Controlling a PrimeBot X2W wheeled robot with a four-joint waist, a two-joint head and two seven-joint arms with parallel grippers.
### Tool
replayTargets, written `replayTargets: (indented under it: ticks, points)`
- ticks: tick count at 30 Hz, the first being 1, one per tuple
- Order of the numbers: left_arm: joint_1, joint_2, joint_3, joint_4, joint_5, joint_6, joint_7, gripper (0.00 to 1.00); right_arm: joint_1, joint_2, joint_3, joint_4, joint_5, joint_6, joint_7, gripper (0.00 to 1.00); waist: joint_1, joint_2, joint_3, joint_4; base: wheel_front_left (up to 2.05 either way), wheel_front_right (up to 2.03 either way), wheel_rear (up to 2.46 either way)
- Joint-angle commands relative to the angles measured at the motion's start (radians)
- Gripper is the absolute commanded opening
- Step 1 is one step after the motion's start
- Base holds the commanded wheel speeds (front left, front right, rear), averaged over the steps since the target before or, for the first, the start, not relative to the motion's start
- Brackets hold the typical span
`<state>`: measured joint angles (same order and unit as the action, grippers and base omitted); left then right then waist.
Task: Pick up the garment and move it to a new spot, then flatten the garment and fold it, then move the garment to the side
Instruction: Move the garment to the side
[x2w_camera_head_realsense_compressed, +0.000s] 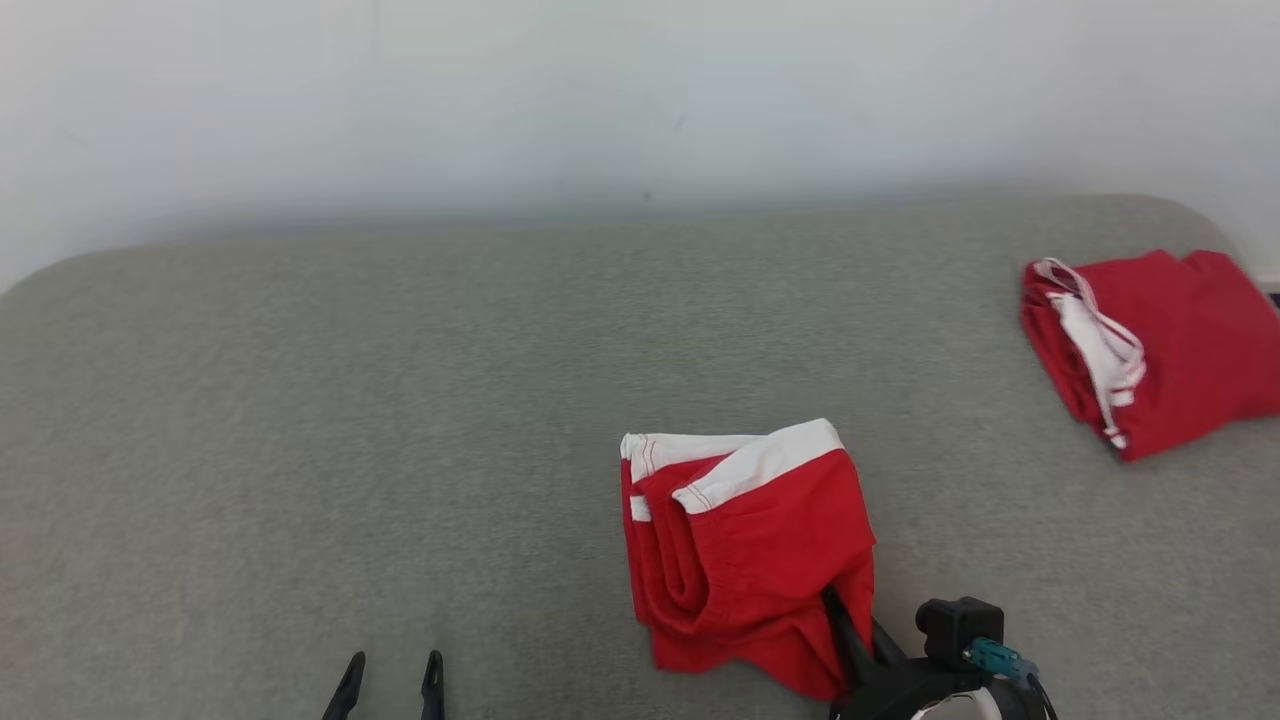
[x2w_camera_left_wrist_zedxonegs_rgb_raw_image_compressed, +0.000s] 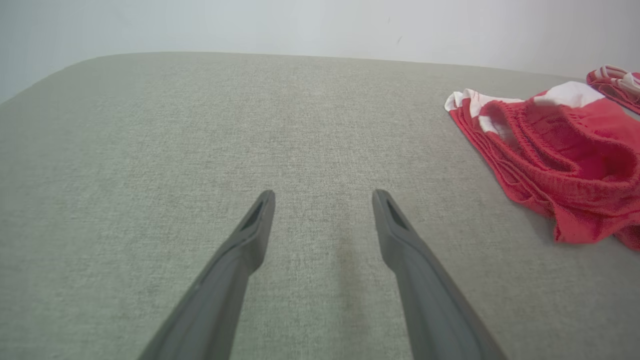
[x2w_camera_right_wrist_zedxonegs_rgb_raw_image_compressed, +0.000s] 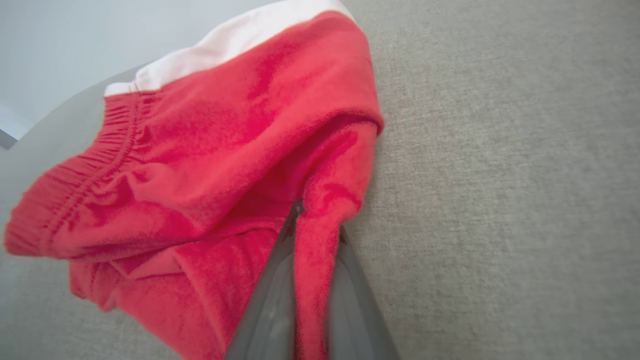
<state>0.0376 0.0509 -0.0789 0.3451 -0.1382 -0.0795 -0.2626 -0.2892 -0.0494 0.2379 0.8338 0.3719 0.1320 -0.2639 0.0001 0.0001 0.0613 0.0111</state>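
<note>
The garment (x2w_camera_head_realsense_compressed: 745, 545) is a red pair of shorts with white trim, lying folded on the grey table near the front centre. It also shows at the right of the left wrist view (x2w_camera_left_wrist_zedxonegs_rgb_raw_image_compressed: 555, 150). My right gripper (x2w_camera_head_realsense_compressed: 838, 612) is shut on the garment's near right corner; in the right wrist view a fold of red cloth (x2w_camera_right_wrist_zedxonegs_rgb_raw_image_compressed: 315, 260) is pinched between its fingers (x2w_camera_right_wrist_zedxonegs_rgb_raw_image_compressed: 270, 300). My left gripper (x2w_camera_head_realsense_compressed: 390, 685) stands open low at the front left, well apart from the garment, with bare table between its fingers (x2w_camera_left_wrist_zedxonegs_rgb_raw_image_compressed: 240, 250).
A second folded red garment with white trim (x2w_camera_head_realsense_compressed: 1150, 345) lies at the far right edge of the grey table (x2w_camera_head_realsense_compressed: 400, 400). A pale wall rises behind the table. Bare fabric stretches across the left half.
</note>
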Motion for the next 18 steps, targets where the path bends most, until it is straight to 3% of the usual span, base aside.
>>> replayTargets:
  ticks: [1, 9, 18]
  points:
    - [-0.016, -0.001, -0.006, -0.006, -0.008, 0.0, -0.003, 1.0, 0.007, -0.002, -0.007, -0.005, -0.014, -0.003, 0.001, 0.0, -0.0001, -0.0001, -0.03, -0.222, 0.0, 0.0, 0.0]
    - [-0.036, 0.0, -0.03, -0.019, -0.016, 0.005, -0.003, 1.0, 0.003, -0.001, -0.001, -0.018, -0.019, -0.003, 0.0, 0.0, -0.0001, -0.0001, -0.011, -0.405, 0.0, 0.0, 0.0]
    - [-0.058, 0.0, -0.034, -0.014, -0.003, -0.002, -0.003, 1.0, -0.009, -0.001, 0.013, -0.033, -0.012, -0.003, 0.0, 0.0, -0.0001, -0.0001, 0.018, -0.512, 0.0, 0.0, 0.0]
